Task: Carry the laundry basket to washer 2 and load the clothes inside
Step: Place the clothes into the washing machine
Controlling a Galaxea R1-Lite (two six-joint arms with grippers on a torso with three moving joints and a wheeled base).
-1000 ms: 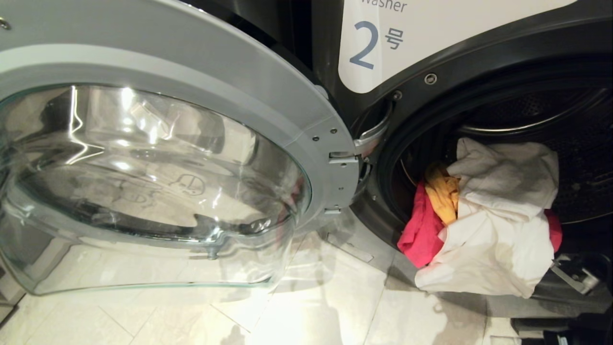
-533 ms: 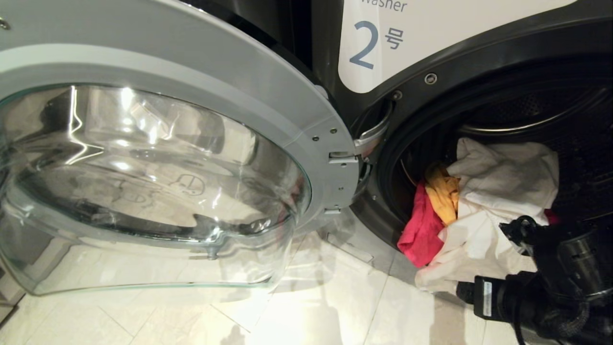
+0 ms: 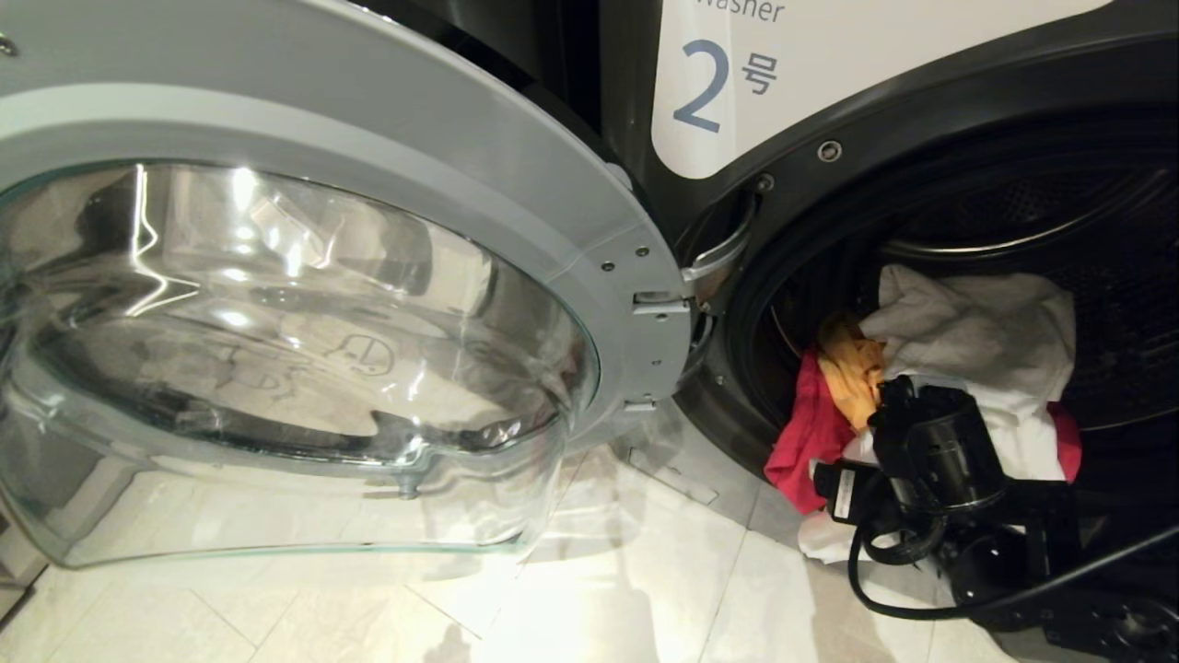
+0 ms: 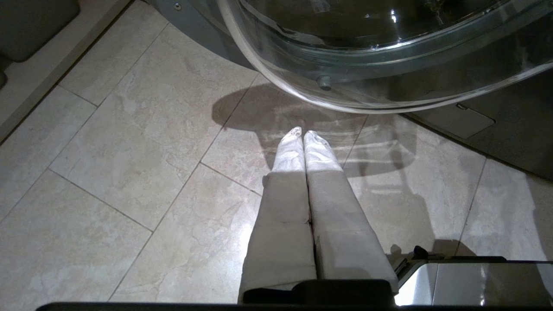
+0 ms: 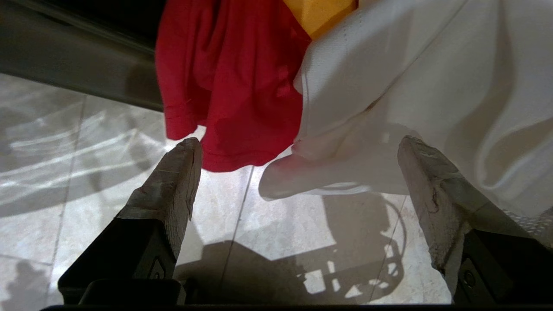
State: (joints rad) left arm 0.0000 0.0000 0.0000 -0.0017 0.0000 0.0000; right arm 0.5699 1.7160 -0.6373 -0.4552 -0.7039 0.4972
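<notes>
Washer 2 (image 3: 728, 83), dark grey with a blue 2 on its white label, stands with its door swung open. The clothes hang out over the drum's lip: a white garment (image 3: 976, 331), a pink-red one (image 3: 806, 451) and a yellow one (image 3: 847, 368). My right arm (image 3: 935, 451) is low in front of them. My right gripper (image 5: 300, 144) is open, its fingers level with the hanging hems of the red cloth (image 5: 233, 86) and white cloth (image 5: 410, 77), holding nothing. My left gripper (image 4: 303, 133) is shut and empty above the floor tiles. The laundry basket is out of view.
The round glass door (image 3: 276, 350) fills the left of the head view and bulges out over the pale tiled floor (image 3: 599, 589). Its glass bowl (image 4: 389, 65) hangs just beyond my left gripper. A shiny corner of my base (image 4: 475, 285) sits beside that arm.
My right arm has come in from the lower right and moved down and left until it is in front of the hanging clothes. The clothes and the door have stayed put.
</notes>
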